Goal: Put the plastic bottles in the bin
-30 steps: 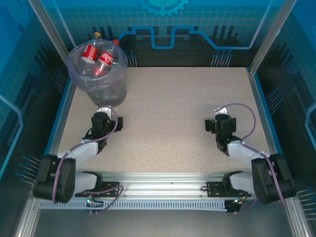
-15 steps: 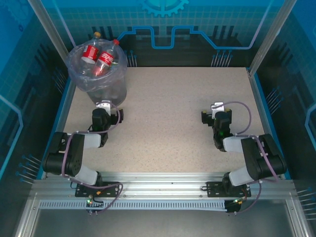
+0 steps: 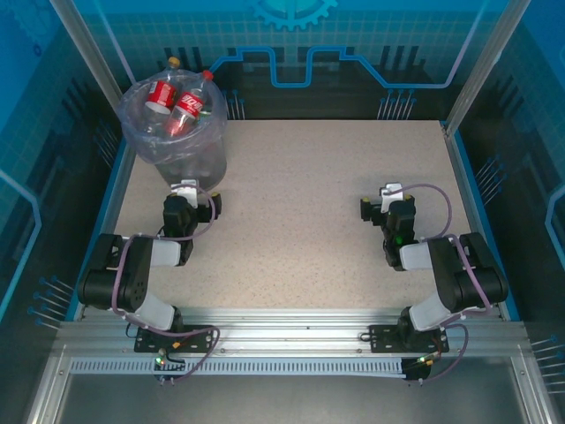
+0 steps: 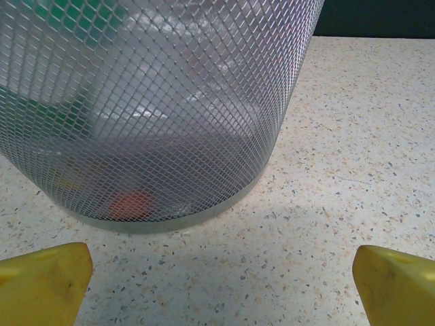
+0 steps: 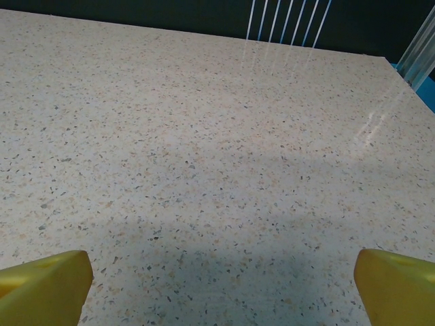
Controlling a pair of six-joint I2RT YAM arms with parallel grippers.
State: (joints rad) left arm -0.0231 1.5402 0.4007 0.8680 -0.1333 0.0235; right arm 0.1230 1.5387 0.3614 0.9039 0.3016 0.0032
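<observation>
The bin (image 3: 190,163), a grey mesh bucket with a crinkly clear liner, stands at the table's far left corner. Plastic bottles lie in it: two with red labels (image 3: 188,104) on top and one with a gold cap (image 3: 174,62) at the far rim. My left gripper (image 3: 184,189) is open just in front of the bin's base. In the left wrist view the bin wall (image 4: 156,102) looms close, with red (image 4: 129,204) and green (image 4: 75,13) shapes blurred behind the mesh, and the left gripper (image 4: 221,285) holds nothing. My right gripper (image 3: 388,193) stands open over bare table, as the right gripper (image 5: 221,288) shows.
The speckled table (image 3: 309,203) stretches between the two arms. Blue walls and metal posts (image 3: 481,66) ring it. Both arms are folded back near the front rail (image 3: 282,327).
Both arms have shifted slightly forward. The grippers shifted only slightly away from the front rail and stayed open. The bottles in the bin have not moved.
</observation>
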